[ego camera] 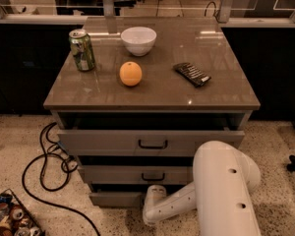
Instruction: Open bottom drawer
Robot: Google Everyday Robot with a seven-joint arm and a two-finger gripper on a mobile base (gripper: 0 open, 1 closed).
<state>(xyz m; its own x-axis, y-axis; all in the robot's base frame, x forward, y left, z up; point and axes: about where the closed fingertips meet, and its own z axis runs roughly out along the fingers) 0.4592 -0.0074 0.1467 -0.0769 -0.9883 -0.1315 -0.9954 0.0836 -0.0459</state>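
The gripper point(154, 198) sits low and near, at the tip of the white arm point(221, 191), which reaches in from the right. It is at the middle of the bottom drawer point(115, 199), by its handle. Only the rounded white wrist shows, so I cannot tell whether the gripper is open or closed, or whether it has hold of anything. The bottom drawer is the lowest grey front, just behind the gripper and touching or nearly touching it. Its handle is hidden behind the arm, and the front stands slightly proud of the cabinet. Above it is the middle drawer point(132, 174) with a black bar handle, and above that the top drawer point(108, 142), pulled out with a dark gap behind its front. On the cabinet top point(157, 95) are a green can point(82, 49) at far left, a white bowl point(138, 40) at the far middle, an orange point(131, 73) nearer, and a dark flat packet point(192, 74) to the right. A black cable point(42, 168) loops on the speckled floor at left.
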